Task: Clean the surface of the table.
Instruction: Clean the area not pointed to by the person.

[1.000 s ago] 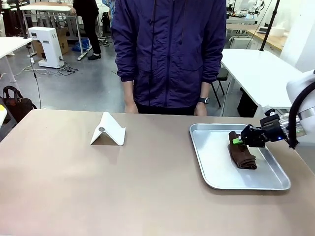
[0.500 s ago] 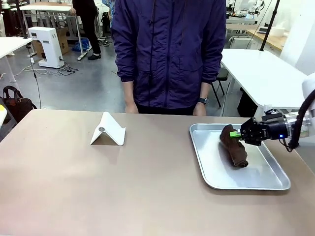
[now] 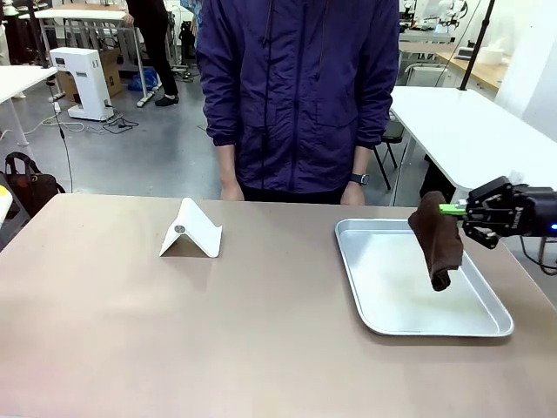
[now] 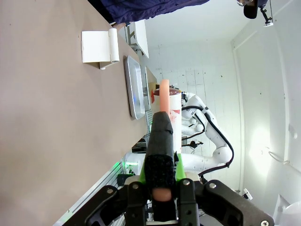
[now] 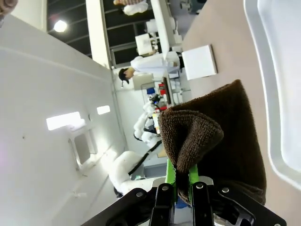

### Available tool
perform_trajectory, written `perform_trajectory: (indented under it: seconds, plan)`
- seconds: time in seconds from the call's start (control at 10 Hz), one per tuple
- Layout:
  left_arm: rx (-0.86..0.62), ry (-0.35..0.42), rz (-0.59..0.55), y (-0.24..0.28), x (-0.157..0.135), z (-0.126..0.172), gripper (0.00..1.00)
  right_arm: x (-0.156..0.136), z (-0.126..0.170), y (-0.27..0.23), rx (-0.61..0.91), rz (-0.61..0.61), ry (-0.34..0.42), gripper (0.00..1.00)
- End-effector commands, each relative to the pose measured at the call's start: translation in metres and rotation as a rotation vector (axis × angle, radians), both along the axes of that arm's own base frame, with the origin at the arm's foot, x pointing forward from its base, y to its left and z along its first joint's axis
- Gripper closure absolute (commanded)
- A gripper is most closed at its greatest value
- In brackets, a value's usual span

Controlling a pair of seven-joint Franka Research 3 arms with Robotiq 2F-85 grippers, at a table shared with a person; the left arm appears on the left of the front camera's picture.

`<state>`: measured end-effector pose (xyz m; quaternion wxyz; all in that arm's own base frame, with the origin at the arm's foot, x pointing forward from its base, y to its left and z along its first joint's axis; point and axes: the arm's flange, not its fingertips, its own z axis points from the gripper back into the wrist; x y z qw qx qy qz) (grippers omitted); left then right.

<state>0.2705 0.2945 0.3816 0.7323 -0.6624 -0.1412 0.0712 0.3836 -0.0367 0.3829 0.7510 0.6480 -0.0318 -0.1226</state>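
My right gripper (image 3: 453,209) is shut on the top of a dark brown cloth (image 3: 438,241). The cloth hangs free above the right part of the silver tray (image 3: 388,306). In the right wrist view the green pads (image 5: 170,175) pinch a fold of the cloth (image 5: 221,136), with the tray (image 5: 277,80) beyond it. The brownish-taupe table (image 3: 174,331) spreads wide under everything. In the left wrist view my left gripper (image 4: 162,120) holds its fingers together above the table (image 4: 51,122). A pinkish stick shape shows just past its tips, and I cannot tell whether it is held.
A white folded card stand (image 3: 191,232) sits on the table left of centre. A person in a dark blue jacket (image 3: 300,96) stands at the far edge, hands at their sides. White-topped tables stand behind.
My right gripper has lifted the brown cloth off the tray floor and drawn back to the right. The cloth now hangs in the air.
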Motion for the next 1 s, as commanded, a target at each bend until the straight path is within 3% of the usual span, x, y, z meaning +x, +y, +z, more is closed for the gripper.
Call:
perform_trajectory:
  seconds: [0.0, 0.3, 0.5, 0.6, 0.9]
  plan:
    - [-0.002, 0.01, 0.002, -0.003, -0.001, 0.005, 0.78, -0.037, 0.021, -0.002, 0.003, 0.004, 0.018, 0.88]
    - [-0.002, 0.01, 0.002, -0.003, -0.001, 0.005, 0.78, -0.078, 0.028, -0.005, 0.021, 0.036, 0.004, 0.88]
    - [-0.002, 0.01, 0.002, -0.003, -0.001, 0.005, 0.78, -0.069, 0.02, 0.0, -0.023, 0.032, -0.011, 0.88]
    - [-0.002, 0.01, 0.002, -0.003, -0.001, 0.005, 0.78, -0.041, 0.033, -0.018, -0.002, 0.031, -0.013, 0.88]
    - [-0.002, 0.01, 0.002, -0.003, -0.001, 0.005, 0.78, -0.041, 0.033, -0.018, -0.002, 0.031, -0.013, 0.88]
